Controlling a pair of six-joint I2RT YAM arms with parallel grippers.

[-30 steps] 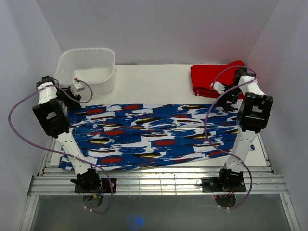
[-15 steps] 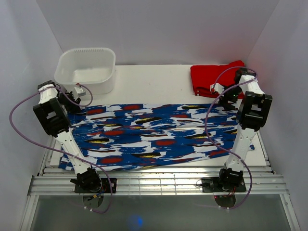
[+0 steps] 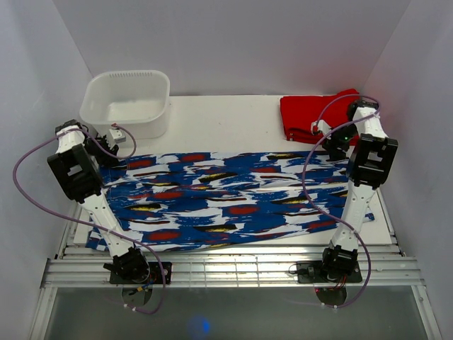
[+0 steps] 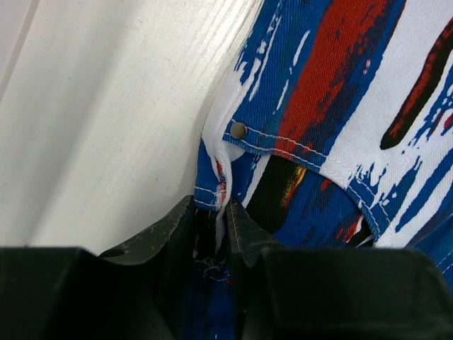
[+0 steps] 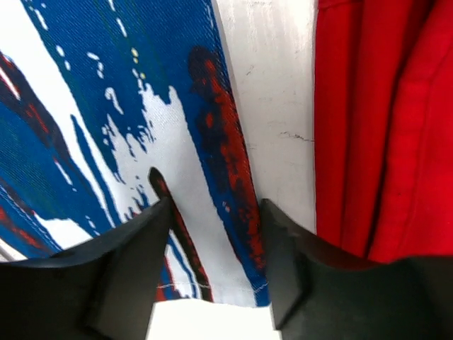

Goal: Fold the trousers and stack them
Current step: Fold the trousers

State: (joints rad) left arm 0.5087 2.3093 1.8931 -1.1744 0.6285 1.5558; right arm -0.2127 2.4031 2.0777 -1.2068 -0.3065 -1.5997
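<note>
Your trousers (image 3: 226, 198) lie spread flat over the near half of the table (image 3: 226, 117). Their long side runs along the near edge, from the left edge almost to the right edge. Part of the near-left end hangs over the near edge, behind the left arm's base.

A white bin (image 3: 145, 126) stands in the far left corner, and a folded red garment (image 3: 311, 113) lies in the far right corner. The garment sits just beyond the far right corner of the trousers.

Your left gripper (image 4: 219, 205) is at the far left corner of the trousers, close to the left edge and just in front of the bin. It is clenched on the cloth. In the left wrist view the jaws stand nearly together, with a thin fold of the printed edge pinched between them. A metal rivet (image 4: 238, 130) sits just beyond the jaws, and bare table shows to one side of the fold.

Your right gripper (image 5: 216, 212) is at the far right corner of the trousers, near the right edge. It is released. The jaws stand wide apart and straddle a strip of the print that lies flat on the table. The stitched hem (image 5: 212, 294) shows between them at the bottom of the right wrist view. You cannot tell from that view whether the jaw tips touch the cloth. A narrow band of bare table separates this corner of the trousers from the red garment, so the two are beside each other but apart.
</note>
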